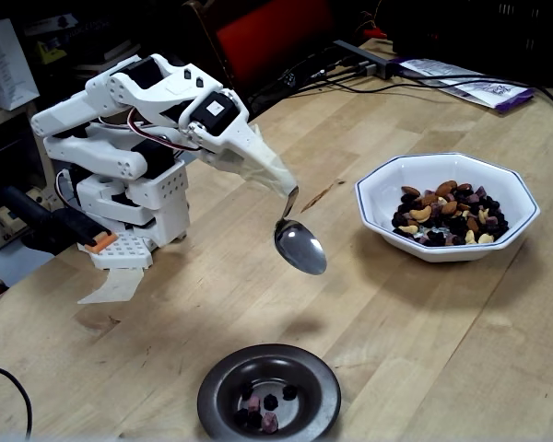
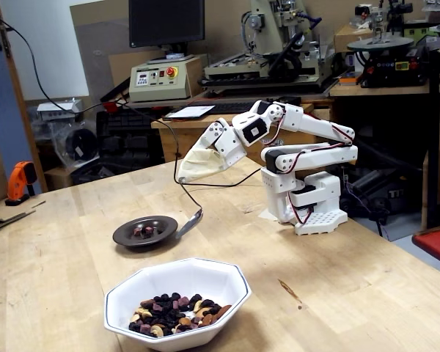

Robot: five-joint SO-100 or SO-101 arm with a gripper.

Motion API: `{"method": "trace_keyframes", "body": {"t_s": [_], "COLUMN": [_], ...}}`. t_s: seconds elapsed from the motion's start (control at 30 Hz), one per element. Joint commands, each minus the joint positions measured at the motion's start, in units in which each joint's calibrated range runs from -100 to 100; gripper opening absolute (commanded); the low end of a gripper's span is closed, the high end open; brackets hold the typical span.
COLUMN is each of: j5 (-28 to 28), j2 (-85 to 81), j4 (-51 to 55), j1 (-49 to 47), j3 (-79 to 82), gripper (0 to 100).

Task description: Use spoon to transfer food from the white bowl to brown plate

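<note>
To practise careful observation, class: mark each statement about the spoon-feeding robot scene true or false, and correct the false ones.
1. The spoon is empty. True.
2. The spoon rests inside the white bowl. False: it hangs in the air between bowl and brown plate.
3. The brown plate holds a few dark and pinkish food bits. True.
4. The white bowl is empty. False: it holds trail mix of nuts and dried fruit.
5. The white bowl is octagonal. True.

In a fixed view, the spoon hung above the table, left of the white bowl holding the food. The brown plate lay before the spoon, the arm's base behind and left of it.
</note>
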Motion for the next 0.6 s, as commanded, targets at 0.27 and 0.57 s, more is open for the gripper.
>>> {"method": "trace_keyframes", "body": {"t_s": [0.27, 0.57], "j5": [0.29, 0.29], "j2": [0.08, 0.08], "j4": [-1.19, -0.95], "j1": [-0.12, -0.19], "j3": [-3.42, -3.33], "gripper": [4, 4]}}
